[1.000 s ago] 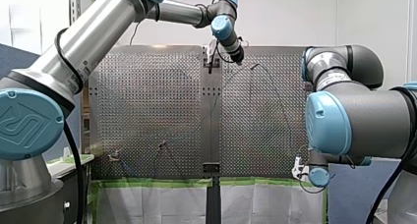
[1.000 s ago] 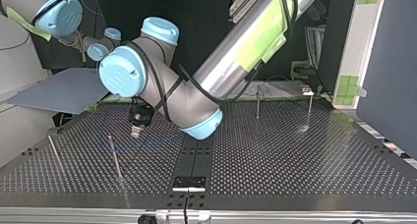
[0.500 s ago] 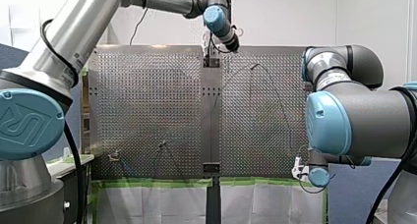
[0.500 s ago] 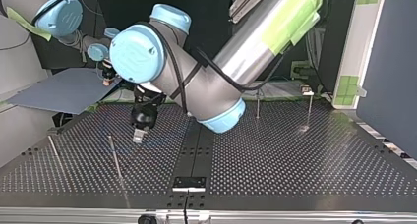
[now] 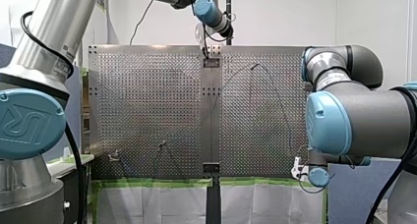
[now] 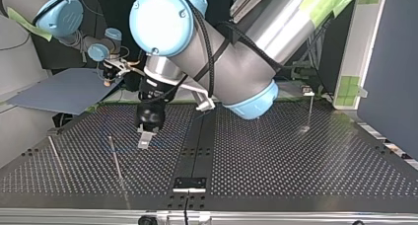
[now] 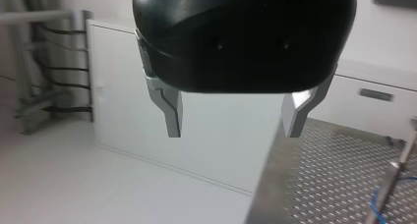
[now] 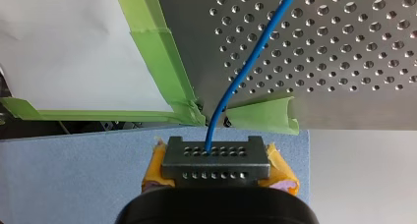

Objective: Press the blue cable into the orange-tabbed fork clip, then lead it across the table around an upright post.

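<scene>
— So, what does the right wrist view give that the wider ones don't?

— The grip itself. My right gripper (image 8: 215, 157) is clamped on the blue cable (image 8: 251, 62), with yellow pads (image 8: 156, 167) showing on either side of the fingertips. In the top view that hold is too small to read.

— And the other arm?

— The left wrist view shows my left gripper (image 7: 233, 117) spread wide, with nothing between its metal fingers (image 7: 172, 111). A curl of the cable lies on the perforated table (image 7: 334, 180) well off to one side of it, beside an upright post (image 7: 396, 177).

— How does the cable look?

— Thin, smooth, bright blue. It leaves the right fingertips straight, passes the green tape (image 8: 162, 62) at the table's corner, then runs in a slight bend across the holes.
</scene>
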